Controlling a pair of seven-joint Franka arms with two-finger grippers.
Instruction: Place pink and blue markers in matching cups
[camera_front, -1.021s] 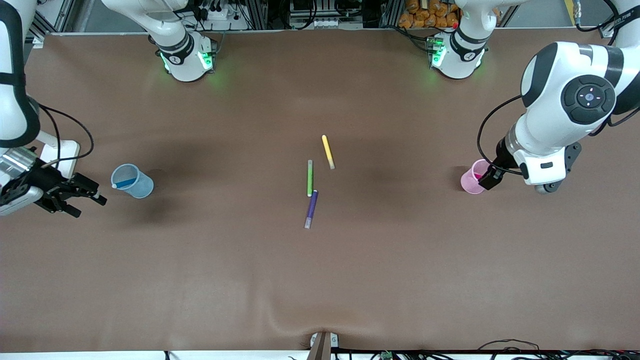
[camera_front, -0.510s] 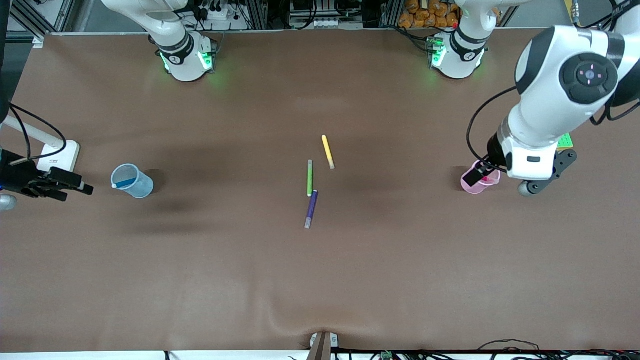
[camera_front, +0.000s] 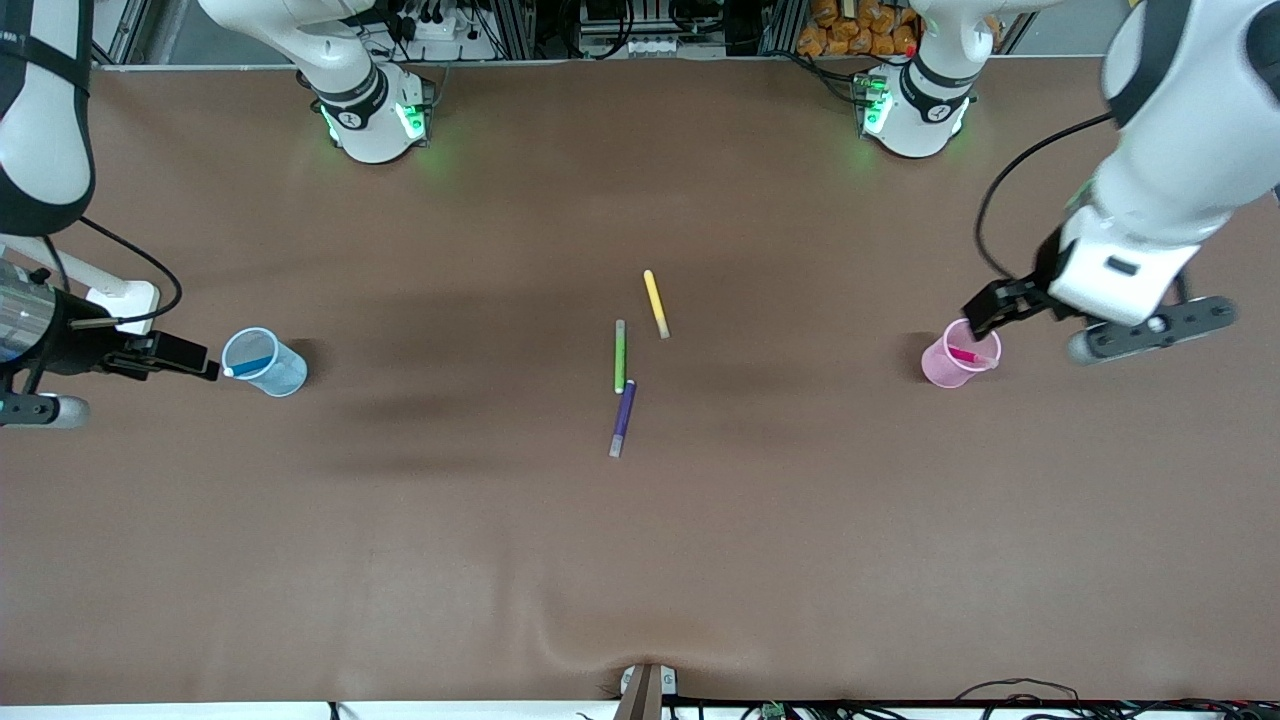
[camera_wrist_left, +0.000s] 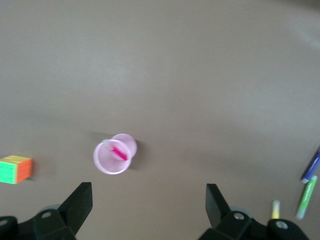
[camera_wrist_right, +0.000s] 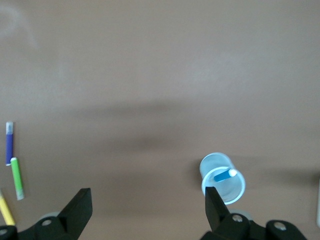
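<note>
We see the pink marker (camera_front: 964, 354) leaning inside the upright pale pink cup (camera_front: 944, 369), and the blue marker (camera_front: 249, 366) leaning inside the pale blue cup (camera_front: 278, 374), at the table's two ends.

A wide table draped in plain brown cloth (camera_front: 400, 560) fills the scene.
The brown cloth puckers at the edge nearest the front camera; metal framing and tangled black cables (camera_front: 600, 30) line the edge by the bases.

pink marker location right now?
Front view: the pink marker is inside the pink cup, at the left arm's end of the table, with the left pincer open high above the table.
</note>
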